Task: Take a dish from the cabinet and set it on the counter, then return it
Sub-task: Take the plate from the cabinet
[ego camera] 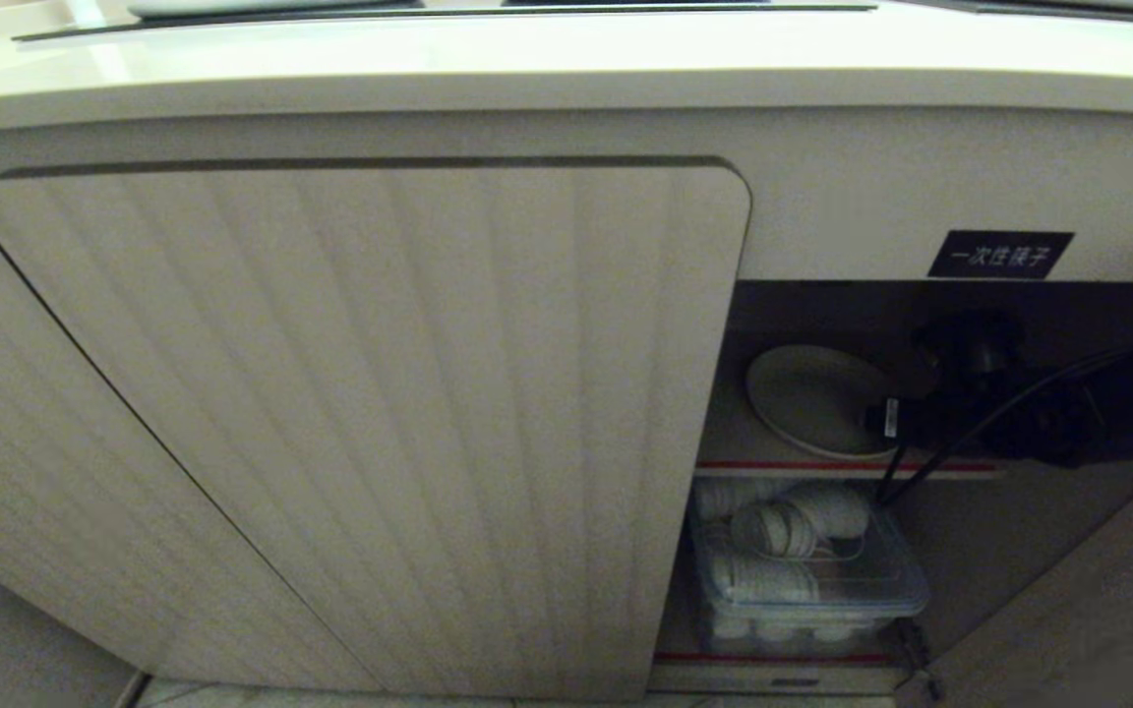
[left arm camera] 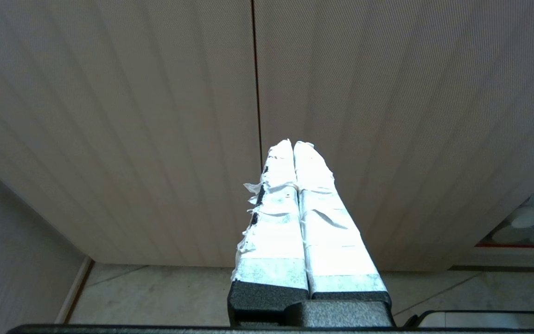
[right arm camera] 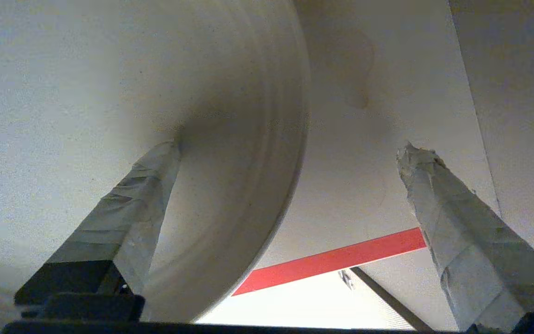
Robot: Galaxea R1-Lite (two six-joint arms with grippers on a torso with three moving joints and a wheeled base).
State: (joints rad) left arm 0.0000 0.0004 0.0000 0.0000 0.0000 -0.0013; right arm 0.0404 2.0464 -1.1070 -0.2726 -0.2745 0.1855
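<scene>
Cream-beige dish (ego camera: 807, 398) lies flat on the upper shelf of the cabinet (ego camera: 360, 393), round, no long axis. Right gripper (right arm camera: 290, 185) spread wide, straddling its rim; left gripper (left arm camera: 295, 160) closed, empty. Black label (ego camera: 1000, 255) carries white characters.

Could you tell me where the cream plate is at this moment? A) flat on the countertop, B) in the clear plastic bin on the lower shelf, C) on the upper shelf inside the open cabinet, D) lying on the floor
C: the dish sits on the cabinet's upper shelf, with the open right gripper straddling its rim.
</scene>
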